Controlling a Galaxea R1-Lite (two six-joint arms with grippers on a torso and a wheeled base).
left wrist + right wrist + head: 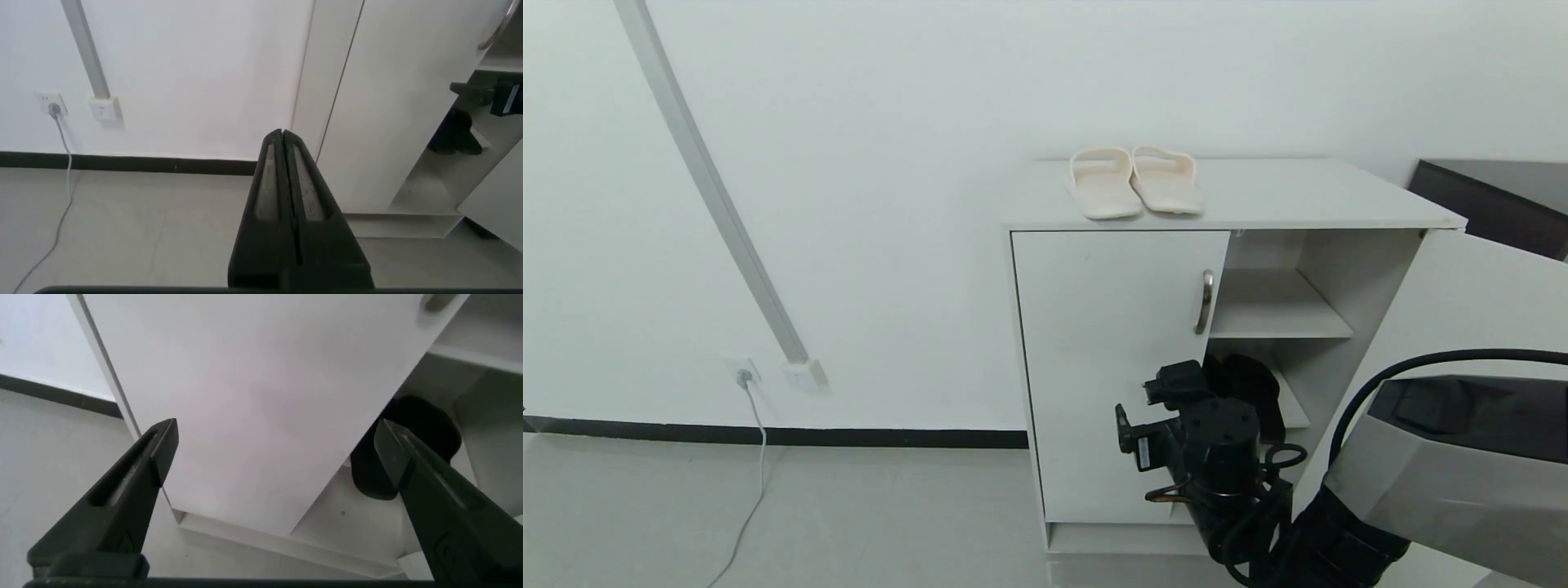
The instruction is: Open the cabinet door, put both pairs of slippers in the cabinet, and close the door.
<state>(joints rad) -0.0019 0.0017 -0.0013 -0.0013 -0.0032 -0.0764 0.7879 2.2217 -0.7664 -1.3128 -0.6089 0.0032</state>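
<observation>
Right jaws stood wide apart, empty, near the black slippers (pixel 1245 390) lying on the cabinet's (pixel 1307 192) lower shelf. Left jaws were pressed together on nothing. Cream slippers (pixel 1135 181) sat on top. I judged one pair stowed; the next move needed a reach up for them.

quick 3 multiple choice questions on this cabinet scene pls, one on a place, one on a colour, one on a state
1. Where are the cream slippers?
A) on the floor
B) on top of the cabinet
C) on a shelf inside

2. What colour is the pair inside the cabinet?
A) black
B) red
C) cream

3. How is the left gripper?
A) open
B) shut
C) shut on a slipper

Answers:
1 B, they lie side by side on the cabinet top.
2 A, the pair shows dark on a shelf.
3 B, its fingers press together with nothing between.
</observation>
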